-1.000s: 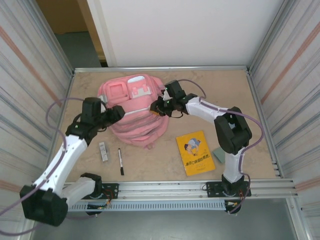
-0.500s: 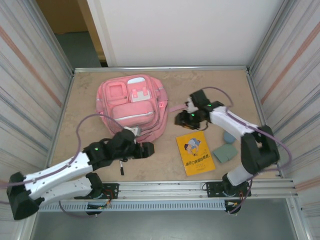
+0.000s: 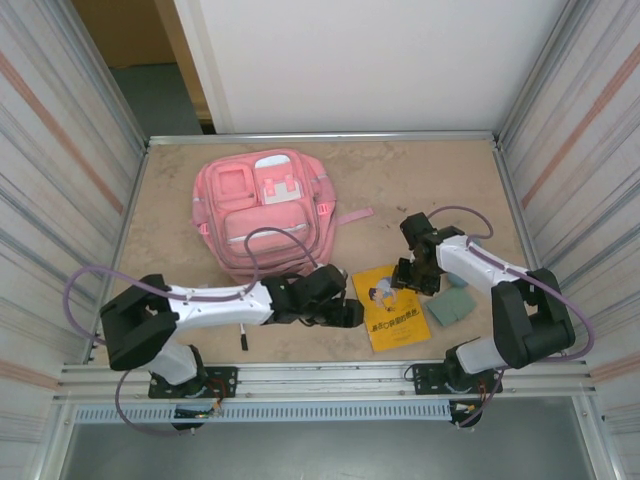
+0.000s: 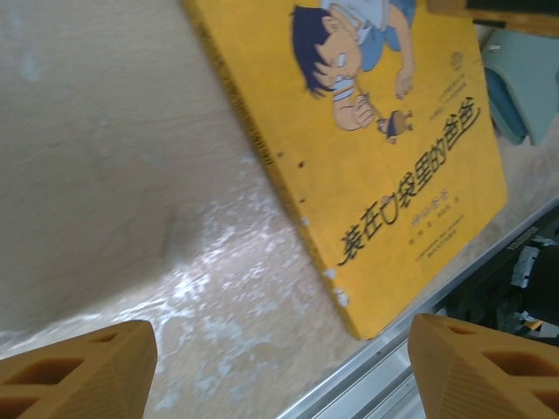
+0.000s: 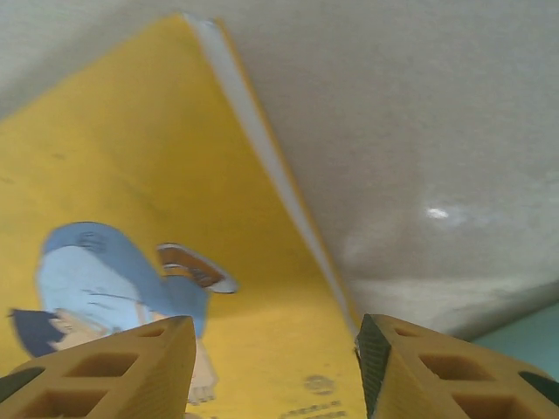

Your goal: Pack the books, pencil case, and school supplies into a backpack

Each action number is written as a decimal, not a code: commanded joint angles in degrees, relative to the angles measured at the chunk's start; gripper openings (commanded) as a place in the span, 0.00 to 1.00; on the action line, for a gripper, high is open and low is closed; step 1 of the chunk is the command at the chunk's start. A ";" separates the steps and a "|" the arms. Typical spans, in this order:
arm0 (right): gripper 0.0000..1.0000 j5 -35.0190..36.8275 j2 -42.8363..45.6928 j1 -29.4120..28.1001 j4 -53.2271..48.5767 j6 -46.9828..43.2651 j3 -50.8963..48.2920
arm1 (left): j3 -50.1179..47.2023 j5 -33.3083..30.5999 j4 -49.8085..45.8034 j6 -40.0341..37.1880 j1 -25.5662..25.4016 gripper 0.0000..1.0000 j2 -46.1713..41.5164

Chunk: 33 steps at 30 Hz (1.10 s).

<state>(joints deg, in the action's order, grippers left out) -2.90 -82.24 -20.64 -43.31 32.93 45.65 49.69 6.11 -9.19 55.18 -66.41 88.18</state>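
Grippers: left gripper [image 3: 350, 318] and right gripper [image 3: 405, 283] both open and empty, one at each side of the book [image 3: 390, 305].
Left wrist view: left gripper [image 4: 279, 367] has its fingers [image 4: 79, 367] spread wide, nothing between them, low over bare table [image 4: 131, 175] just beside the spine of the book [image 4: 376, 148]. Right wrist view: right gripper [image 5: 275, 367] has its fingers [image 5: 96, 367] parted above the far right corner of the book [image 5: 113, 175], gripping nothing; contact with the cover cannot be told. Book lies flat, cover up, near the front edge, right of centre. Grey-green flat piece [image 3: 450, 305] lies just right of it. Pen [image 3: 242, 338] lies by the left arm, partly hidden. Backpack [image 3: 262, 215] lies flat, pockets up, at far left, apart from the book.
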 commanded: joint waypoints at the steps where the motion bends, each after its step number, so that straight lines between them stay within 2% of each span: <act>1: 0.52 3.43 1.11 -0.04 -2.74 0.43 -1.62 | 1.99 1.16 2.72 0.55 -0.45 0.76 2.87; 6: 0.51 -1.46 -0.04 -2.40 0.55 0.57 -3.30 | 2.00 2.28 4.78 1.56 -0.65 0.76 6.36; 10: 0.50 -4.96 -1.55 -8.47 0.02 2.24 -1.36 | 1.71 1.88 5.24 1.48 -0.60 0.76 6.92; 14: 0.50 -11.79 -1.37 -12.51 4.31 7.00 -0.89 | 1.12 -0.93 2.49 0.54 -0.39 0.76 6.83; 17: 0.50 -13.42 -1.09 -14.65 5.58 9.75 0.09 | -0.18 -2.69 0.59 1.03 0.39 0.77 5.64; 27: 0.51 -15.50 0.10 -11.53 2.52 4.56 -1.32 | -4.61 -8.18 0.37 -0.66 3.30 0.77 2.37; 30: 0.51 -15.18 -0.14 -10.67 -0.08 3.05 -1.78 | -3.31 -6.26 -0.16 -3.29 4.49 0.77 2.50; 33: 0.51 -13.61 0.86 -10.74 -1.47 2.56 -2.29 | -0.35 -6.87 -4.99 -5.76 4.54 0.77 2.96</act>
<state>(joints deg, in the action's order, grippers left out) -16.71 -83.00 -31.48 -40.95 37.56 44.40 46.87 1.45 -8.75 53.21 -62.22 92.09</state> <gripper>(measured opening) 0.506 0.767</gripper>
